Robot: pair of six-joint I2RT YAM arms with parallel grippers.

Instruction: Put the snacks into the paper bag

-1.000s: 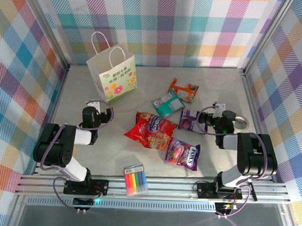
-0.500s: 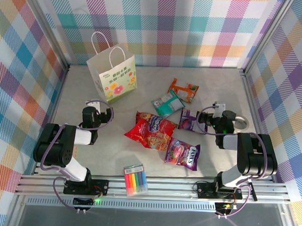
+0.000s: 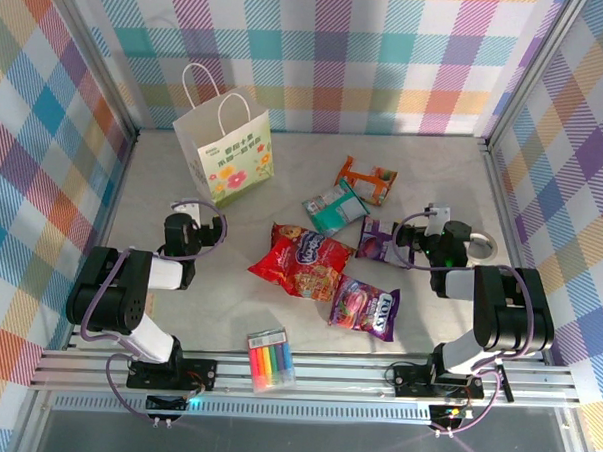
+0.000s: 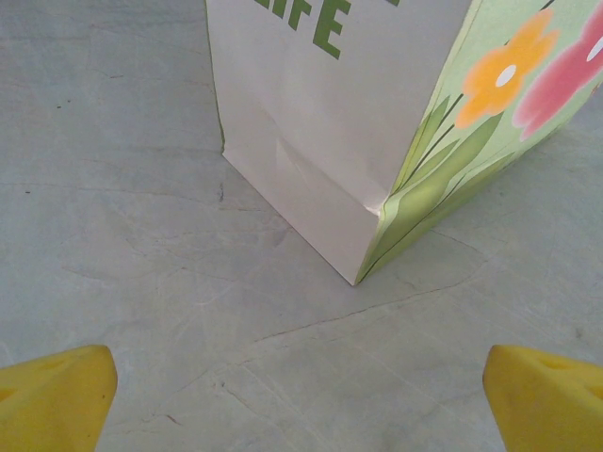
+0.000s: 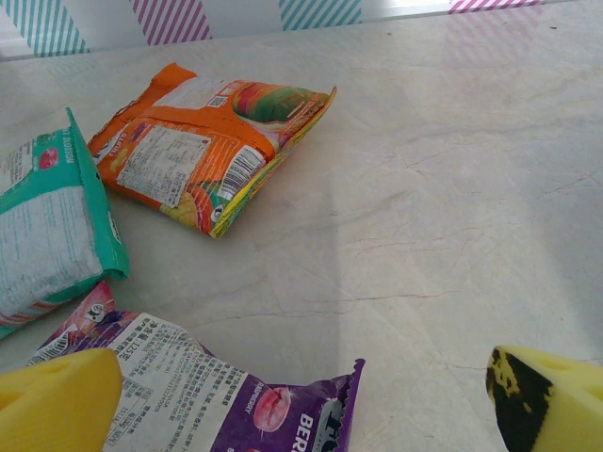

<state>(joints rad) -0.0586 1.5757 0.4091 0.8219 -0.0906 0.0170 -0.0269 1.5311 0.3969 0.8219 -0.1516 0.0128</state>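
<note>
The large red packet (image 3: 302, 261) lies flat mid-table. The paper bag (image 3: 225, 153) stands upright beyond it to the left, well apart (handles up). Beyond the red packet to the right lie the teal-and-white packet (image 3: 334, 209), the orange packet (image 3: 366, 177) and one purple packet (image 3: 379, 239). The other purple packet (image 3: 366, 307) lies just beside its near right corner. Left of the red packet, the left gripper (image 3: 185, 221) gapes wide, empty. Right of it, the right gripper (image 3: 426, 231) is equally wide, holding nothing.
</note>
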